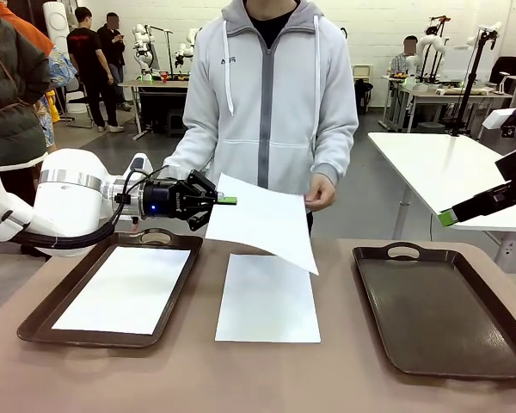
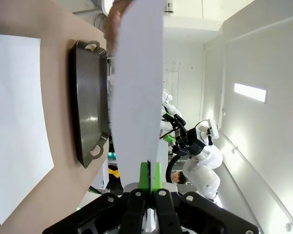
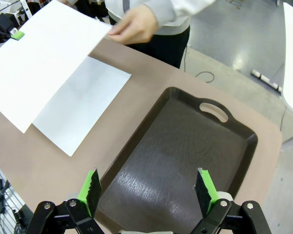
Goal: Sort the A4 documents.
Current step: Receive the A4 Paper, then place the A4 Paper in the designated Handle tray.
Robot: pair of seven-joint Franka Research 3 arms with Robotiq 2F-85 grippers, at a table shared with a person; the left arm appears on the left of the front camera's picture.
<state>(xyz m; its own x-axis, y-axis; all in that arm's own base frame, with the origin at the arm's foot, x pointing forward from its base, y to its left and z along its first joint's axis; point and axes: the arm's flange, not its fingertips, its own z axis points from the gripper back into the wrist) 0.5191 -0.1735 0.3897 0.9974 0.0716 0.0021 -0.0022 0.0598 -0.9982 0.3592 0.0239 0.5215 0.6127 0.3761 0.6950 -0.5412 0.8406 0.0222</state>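
Nearest me, lower left of the front frame: left tray (image 1: pixel 34 323) with one sheet lying flat inside, the tray sheet (image 1: pixel 125 288). Bottom centre: table sheet (image 1: pixel 268 297), flat on the bare table between the trays, touching neither. Lower right: right tray (image 1: pixel 447 318), nothing in it. The right gripper (image 3: pixel 149 190) hangs above it, jaws spread wide, holding nothing. Mid-frame, above the table sheet: held sheet (image 1: pixel 262 219) in the air, sloping down toward me. The left gripper (image 1: pixel 228 200) is clenched on its left edge, a thin bite at the margin judging by the wrist view. Behind, right of centre: the person's hand (image 1: pixel 321 194) pinches the opposite corner. Risks, as I judge them: both ends are held, so if I pull toward the left tray before the hand lets go, the paper may tear or slip out of the pads. With so little edge gripped, the freed sheet may droop, catch the tray rim and land crooked, or drag the table sheet.
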